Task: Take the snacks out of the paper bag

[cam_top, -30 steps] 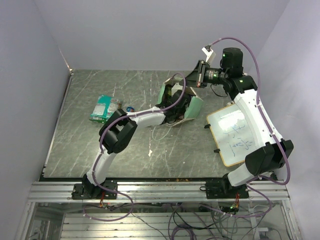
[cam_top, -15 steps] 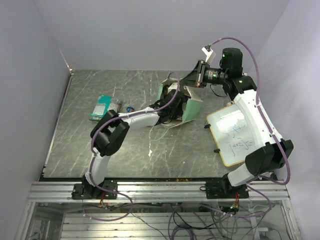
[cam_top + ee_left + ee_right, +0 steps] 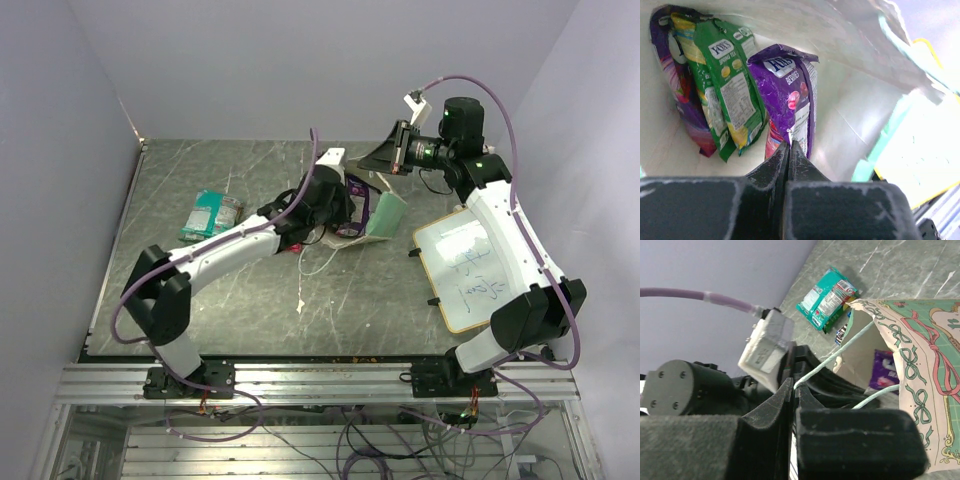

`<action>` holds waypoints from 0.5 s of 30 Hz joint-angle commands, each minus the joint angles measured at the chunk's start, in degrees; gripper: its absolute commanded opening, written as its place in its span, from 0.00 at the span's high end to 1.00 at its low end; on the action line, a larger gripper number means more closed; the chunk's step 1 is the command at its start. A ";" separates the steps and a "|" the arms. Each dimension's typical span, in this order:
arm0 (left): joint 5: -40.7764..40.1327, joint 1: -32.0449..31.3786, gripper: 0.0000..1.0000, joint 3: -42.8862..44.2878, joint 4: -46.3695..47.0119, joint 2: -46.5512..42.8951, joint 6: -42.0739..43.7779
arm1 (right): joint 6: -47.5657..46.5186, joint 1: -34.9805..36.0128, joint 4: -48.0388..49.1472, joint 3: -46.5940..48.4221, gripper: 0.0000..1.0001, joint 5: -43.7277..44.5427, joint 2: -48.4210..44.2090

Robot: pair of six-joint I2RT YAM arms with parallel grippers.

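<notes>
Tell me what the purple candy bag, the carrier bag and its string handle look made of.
Purple candy bag: glossy plastic film, judging by crinkles and shiny highlights. Carrier bag: matte printed paper, creased at the rim. String handle: thin pale cord, probably twisted paper or cotton; too fine to tell.

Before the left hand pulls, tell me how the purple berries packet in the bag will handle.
Likely floppy: the purple packet is crinkled film, pinched at its edge by the left hand, so it should dangle. Probably light, a small sweet bag. Its glossy film may slip, and the green packet beside it in the paper bag might follow.
</notes>
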 commanded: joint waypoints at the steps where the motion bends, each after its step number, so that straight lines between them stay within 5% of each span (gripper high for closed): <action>1: 4.46 0.29 0.93 -1.67 -3.65 -5.34 1.11 | -1.83 0.29 1.01 0.56 1.00 0.51 -0.79; 10: 5.95 1.18 0.93 5.81 -17.21 -13.05 7.40 | -2.75 0.22 0.75 1.10 1.00 0.73 0.22; 15: 14.85 8.24 0.93 12.70 -28.96 -15.47 9.76 | -4.27 0.20 -1.02 2.58 1.00 1.61 0.76</action>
